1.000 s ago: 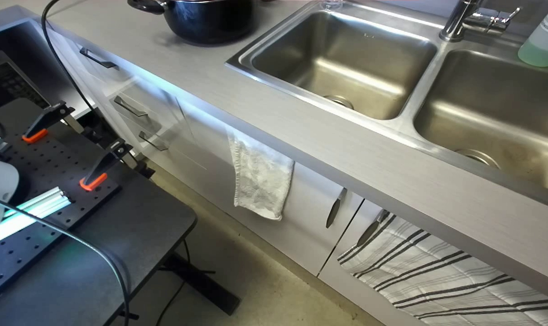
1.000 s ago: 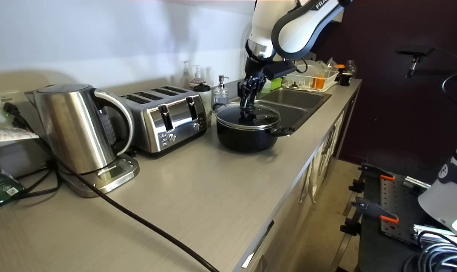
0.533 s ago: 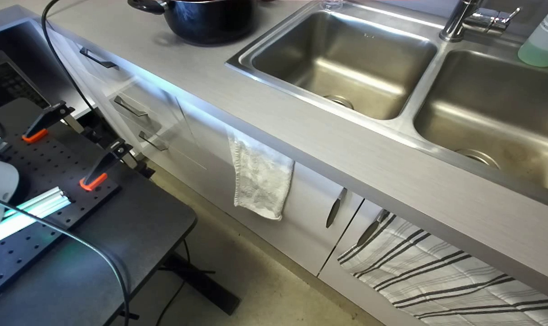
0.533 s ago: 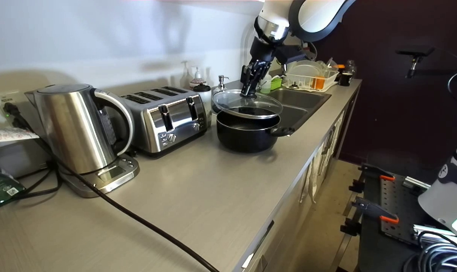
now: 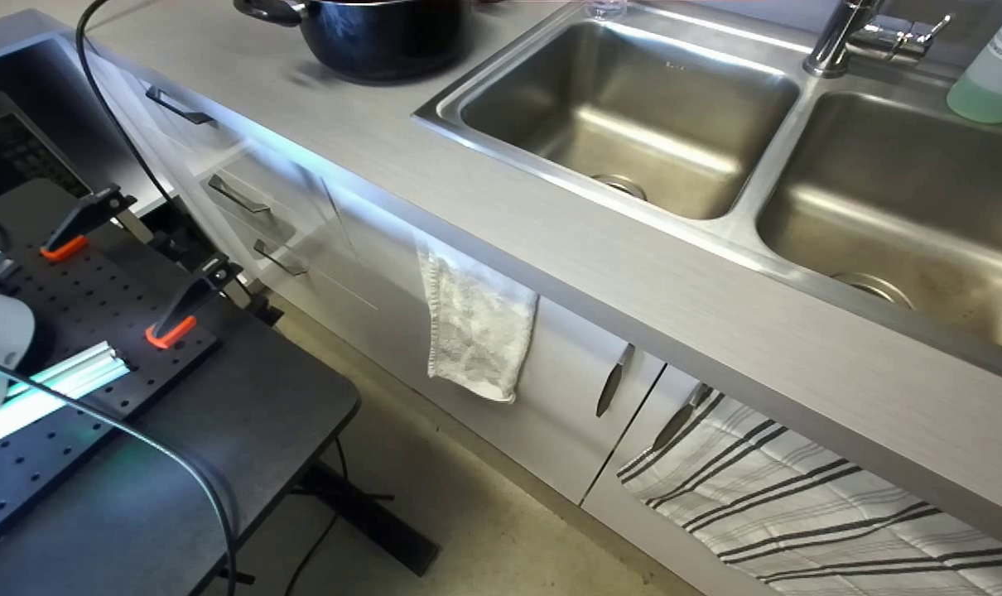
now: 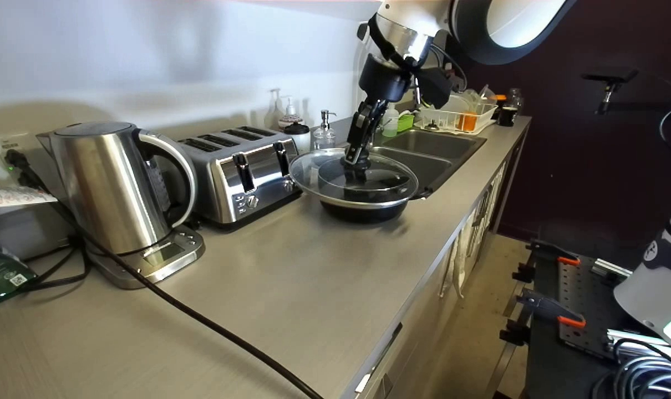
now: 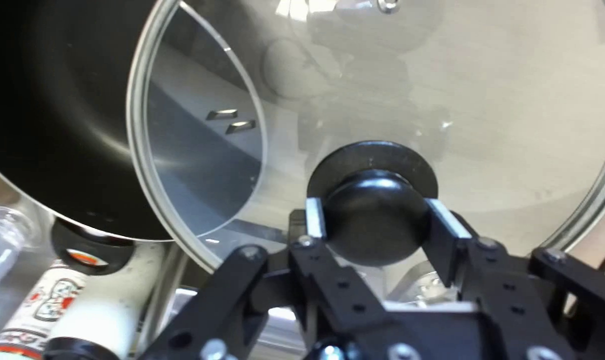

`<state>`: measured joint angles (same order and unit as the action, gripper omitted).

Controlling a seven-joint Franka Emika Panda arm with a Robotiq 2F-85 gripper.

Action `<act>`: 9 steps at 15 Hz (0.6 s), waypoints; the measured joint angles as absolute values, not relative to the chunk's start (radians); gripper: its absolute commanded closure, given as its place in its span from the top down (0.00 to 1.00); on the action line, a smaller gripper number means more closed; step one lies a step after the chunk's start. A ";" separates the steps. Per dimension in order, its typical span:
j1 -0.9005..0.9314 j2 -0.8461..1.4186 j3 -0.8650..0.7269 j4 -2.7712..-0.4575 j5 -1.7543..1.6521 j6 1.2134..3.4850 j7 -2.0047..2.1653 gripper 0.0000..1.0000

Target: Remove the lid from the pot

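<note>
The black glossy pot (image 6: 363,213) stands on the counter; it also shows cut off at the top of an exterior view (image 5: 385,41). The see-through lid (image 6: 324,185) with its silvery rim is in the air, off the pot and nearer that camera. In the wrist view the lid (image 7: 497,130) overlaps only one side of the open pot (image 7: 57,110); the rest of it is over the counter. My gripper (image 7: 375,217) is shut on the lid's round black knob, one finger on each side. In an exterior view the gripper (image 6: 359,154) points down, slightly tilted, at the knob.
A steel toaster (image 6: 247,172) and a kettle (image 6: 100,188) stand along the wall beside the pot. A soap dispenser (image 6: 324,136) is behind the pot. The double sink (image 5: 633,116) lies beside it. A black cable (image 6: 213,327) crosses the counter (image 6: 291,293).
A second ago the lid sat on the pot with the gripper at its knob. It rose above the pot, then moved sideways towards the camera that shows the arm, in the gripper. The pot stayed.
</note>
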<state>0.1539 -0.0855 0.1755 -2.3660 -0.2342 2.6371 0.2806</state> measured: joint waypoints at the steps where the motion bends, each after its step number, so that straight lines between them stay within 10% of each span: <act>1: 0.172 -0.084 0.199 -2.374 -0.235 2.637 0.279 0.25; 9: 0.252 0.034 0.288 -2.383 -0.268 2.637 0.279 0.25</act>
